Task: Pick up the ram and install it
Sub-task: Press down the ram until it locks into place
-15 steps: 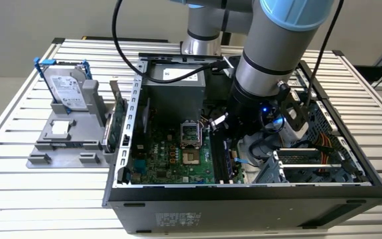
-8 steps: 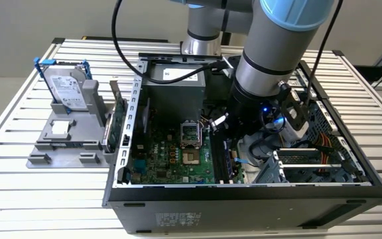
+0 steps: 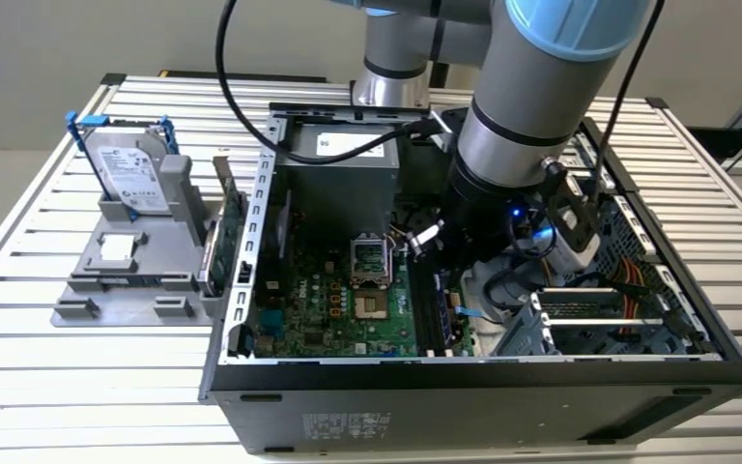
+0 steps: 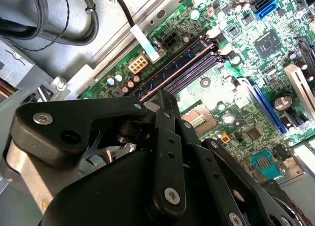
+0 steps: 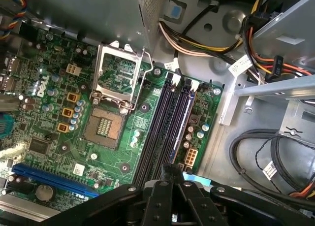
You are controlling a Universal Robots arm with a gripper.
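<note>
The ram (image 4: 177,71) shows edge-on as a thin, long strip, standing right over the dark memory slots (image 4: 194,68) of the green motherboard. In the first wrist view the ram (image 5: 181,117) runs along the blue slot, beside the black memory slots (image 5: 165,122). My gripper (image 4: 165,100) has its black fingers close together on the near part of the strip; the same goes for the gripper (image 5: 172,169) in the first wrist view. In the exterior view the arm reaches down inside the open computer case (image 3: 474,377), above the memory slots (image 3: 433,314).
A CPU socket (image 5: 106,125) lies beside the slots. Cable bundles (image 5: 266,157) and a metal drive cage (image 3: 578,319) crowd the other side. Outside the case, a grey holder (image 3: 113,280) carries a silver hard drive (image 3: 132,174) and a green card (image 3: 223,246).
</note>
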